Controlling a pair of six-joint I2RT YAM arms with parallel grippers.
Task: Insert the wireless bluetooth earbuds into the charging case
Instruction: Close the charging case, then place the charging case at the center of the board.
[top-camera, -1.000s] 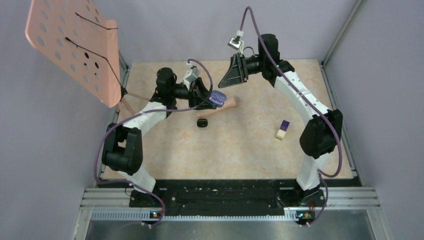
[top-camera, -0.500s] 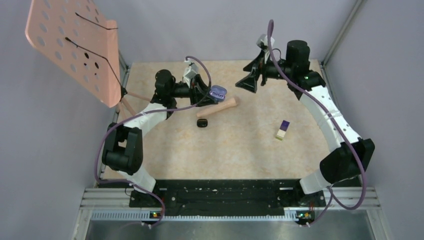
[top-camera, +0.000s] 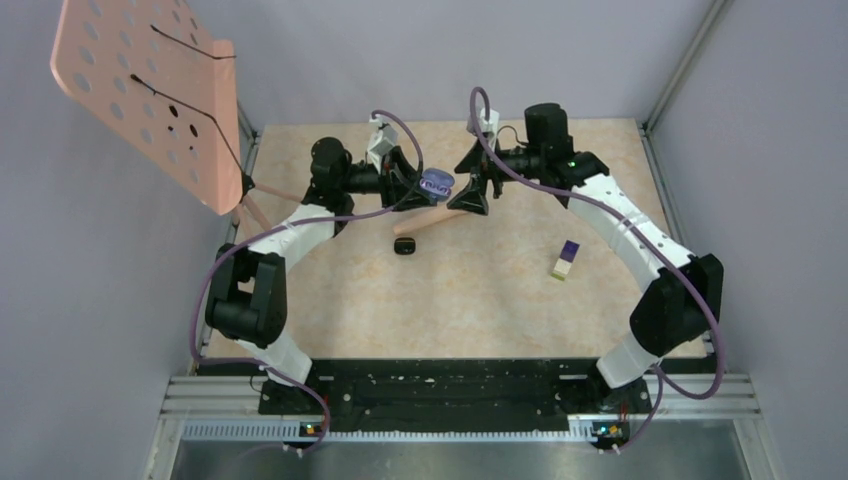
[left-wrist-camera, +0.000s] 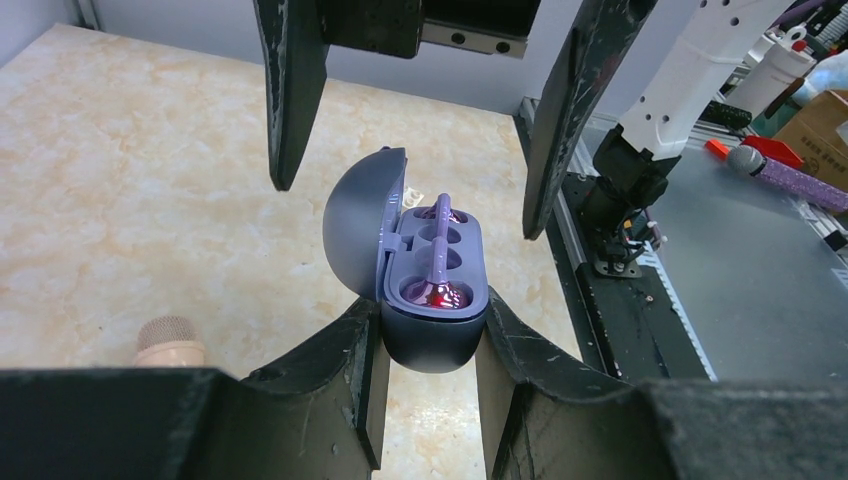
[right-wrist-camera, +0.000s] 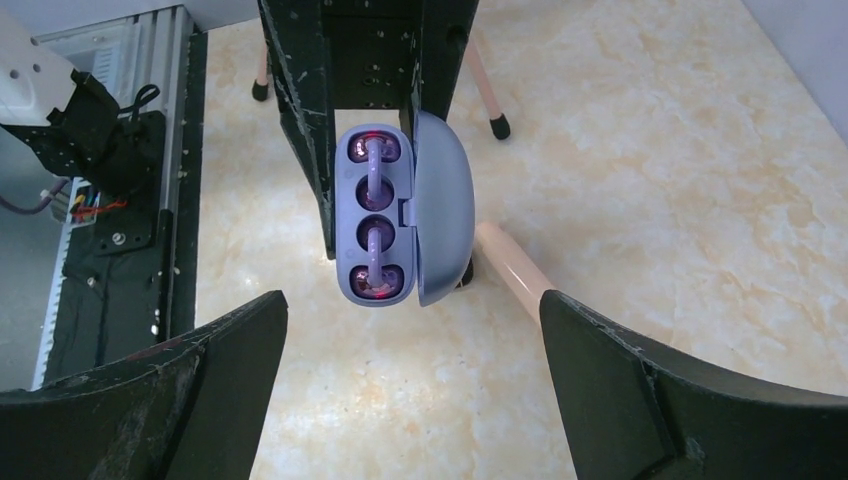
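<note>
top external: since half a second ago the right arm is swinging in from the far right corner, and the right gripper is now sitting just beside the charging case, facing it with its fingers spread wide apart and nothing between them. the left gripper is staying where it was, raised over the far part of the table and clamped on the case. a pink microphone, a small black object and a purple-and-cream block are lying where they lay before. the case's contents are too small to tell here.

left wrist: the case is sitting upright between the two fingers, gripped by its lower body, lid hinged open to the left. the earbuds are lying in its wells, glossy pinkish-purple with slim stems.

right wrist: the open case is facing the camera, lid swung to the right. two stemmed earbuds appear seated, one above the other, their ends glinting pink.
</note>
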